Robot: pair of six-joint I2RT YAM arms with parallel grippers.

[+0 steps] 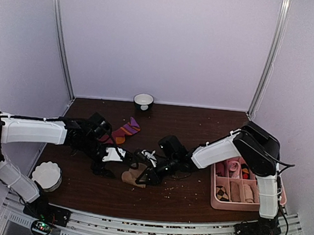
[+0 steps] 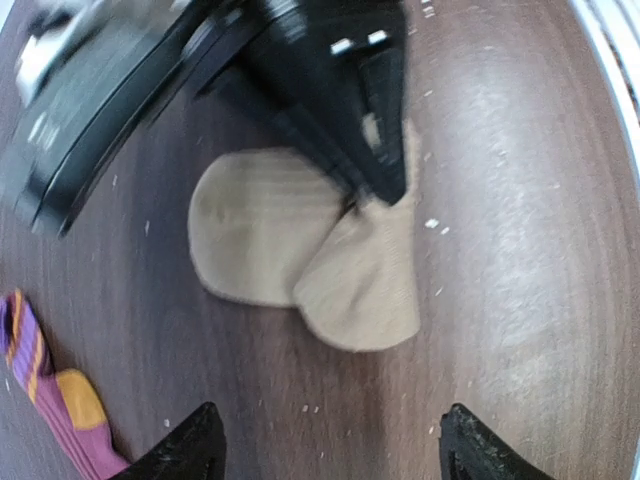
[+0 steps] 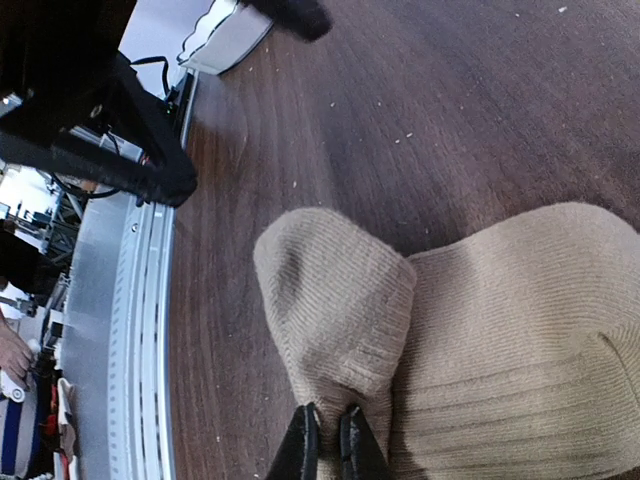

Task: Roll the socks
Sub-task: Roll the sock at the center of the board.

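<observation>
Right gripper (image 3: pixel 328 442): your two fingertips are pinched nearly together on a thin fold of the plain tan ribbed fabric sock (image 3: pixel 500 330), at its edge. One flap of that sock is doubled over onto the rest.

Left gripper (image 2: pixel 332 448): jaws spread wide, nothing between them, held over the table near the same sock and clear of it.

Loose socks on the table, count two.
- The tan one lies at centre front of the dark brown wooden table (image 1: pixel 200 127), between your two grippers.
- The dark red fabric sock with purple-striped cuff and orange heel (image 1: pixel 125 130) lies flat further back and to the left, apart from the tan one.

Further out, one of each:
- pink divided plastic tray (image 1: pixel 214 203) at front right, holding small rolled socks too small to count
- white scalloped dish (image 1: pixel 47 175) at front left
- small white bowl with dark outside (image 1: pixel 143 100) at the back edge
</observation>
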